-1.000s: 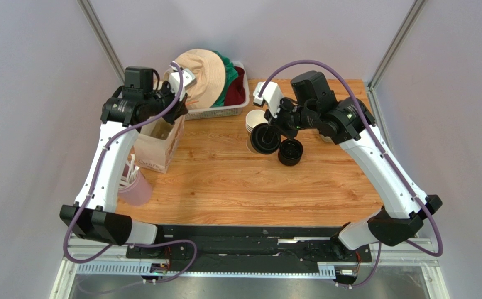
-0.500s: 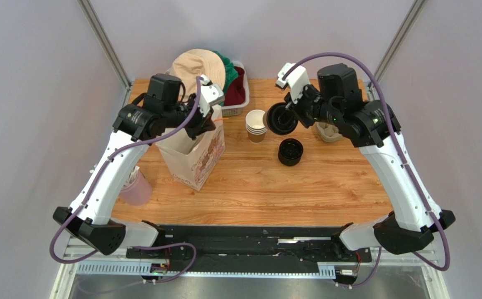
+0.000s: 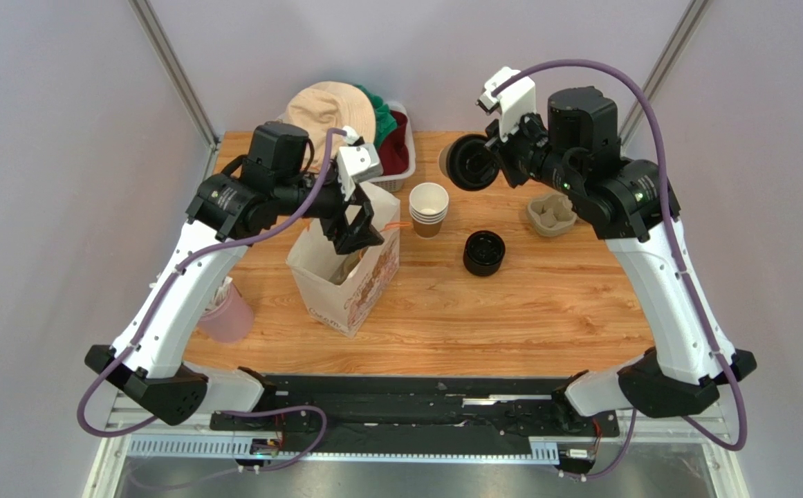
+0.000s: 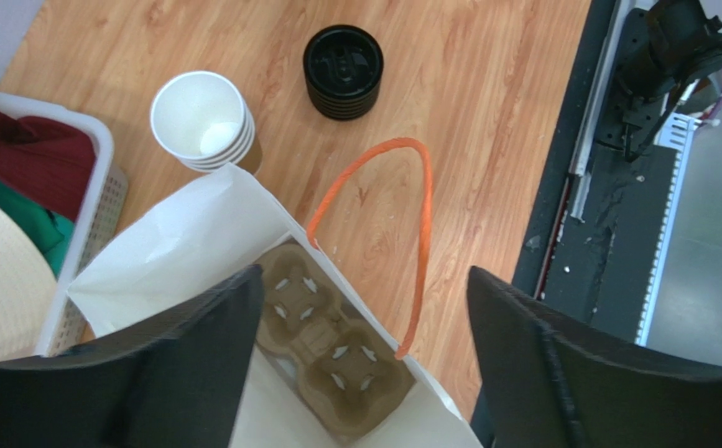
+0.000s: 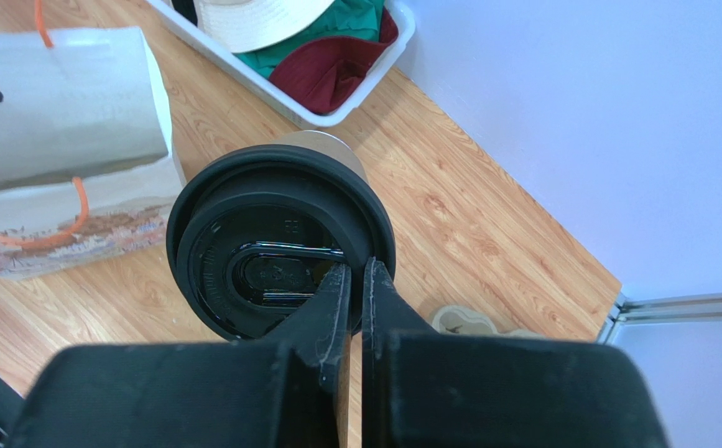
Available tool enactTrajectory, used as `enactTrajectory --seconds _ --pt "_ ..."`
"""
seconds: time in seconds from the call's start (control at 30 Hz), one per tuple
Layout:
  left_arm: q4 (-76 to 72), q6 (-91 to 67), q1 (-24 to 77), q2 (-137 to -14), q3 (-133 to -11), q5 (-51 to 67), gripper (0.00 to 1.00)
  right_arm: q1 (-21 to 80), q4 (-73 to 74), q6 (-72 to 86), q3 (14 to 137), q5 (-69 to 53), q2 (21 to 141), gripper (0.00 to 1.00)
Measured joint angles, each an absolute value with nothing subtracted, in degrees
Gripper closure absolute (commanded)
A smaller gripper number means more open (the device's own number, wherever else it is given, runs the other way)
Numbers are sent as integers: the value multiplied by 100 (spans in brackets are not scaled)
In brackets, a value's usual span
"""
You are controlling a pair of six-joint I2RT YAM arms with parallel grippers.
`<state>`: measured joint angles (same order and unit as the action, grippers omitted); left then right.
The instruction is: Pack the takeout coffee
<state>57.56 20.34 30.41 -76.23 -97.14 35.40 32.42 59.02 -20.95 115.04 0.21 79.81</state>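
Kraft cup (image 3: 470,163) aloft near table (image 3: 540,301) edge

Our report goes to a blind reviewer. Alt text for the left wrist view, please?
The left pincer hangs open above a white paper bag holding a cardboard cup carrier. Beyond, stacked paper cups and stacked black lids stand on the table.

black lid (image 5: 243,233), white bag (image 4: 187,252); orange handle (image 4: 424,243)
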Motion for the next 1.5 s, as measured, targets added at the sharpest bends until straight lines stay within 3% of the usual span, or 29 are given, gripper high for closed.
enactTrajectory --seconds 0.2,0.4,0.63,0.87,0.93,1.07,1.13,1.17,1.23,1.3,1.5 --pt "5721 2005 3041 -7590 -9985 3378 4 3242 5771 -1717 12022 -180 8499 100" --pt "5607 2034 2961 -7360 -10444 2425 3 3256 5760 -1323 12746 -703 9107 100" --pt "5391 2051 1417 -6984 -10425 2287 2 3542 5811 -1125 13279 -1103 9758 100" --pt "5387 2104 777 -7502 -10355 3048 3 3924 5959 -1044 13616 -1284 10243 100" --pt "5402 2110 615 -7767 -10355 3354 9 4032 6040 -1037 13646 -1310 10307 100" --pt "5498 2139 270 -8184 -10355 3879 33 4241 6189 -1031 13657 -1310 10385 100" --pt "5579 2211 154 -8313 -10355 4080 38 4372 6335 -1033 13657 -1308 10398 100" --pt "5601 2255 119 -8344 -10350 4165 48 4434 6396 -1031 13657 -1308 10398 100" --pt "5660 2362 93 -8350 -10333 4338 57 4554 6431 -1033 13657 -1308 10398 100" --pt "5730 2460 93 -8346 -10333 4523 60 4692 6479 -1033 13655 -1286 10398 100" --pt "5988 2663 97 -8350 -10337 4869 95 4939 6608 -1033 13644 -1249 10420 100"
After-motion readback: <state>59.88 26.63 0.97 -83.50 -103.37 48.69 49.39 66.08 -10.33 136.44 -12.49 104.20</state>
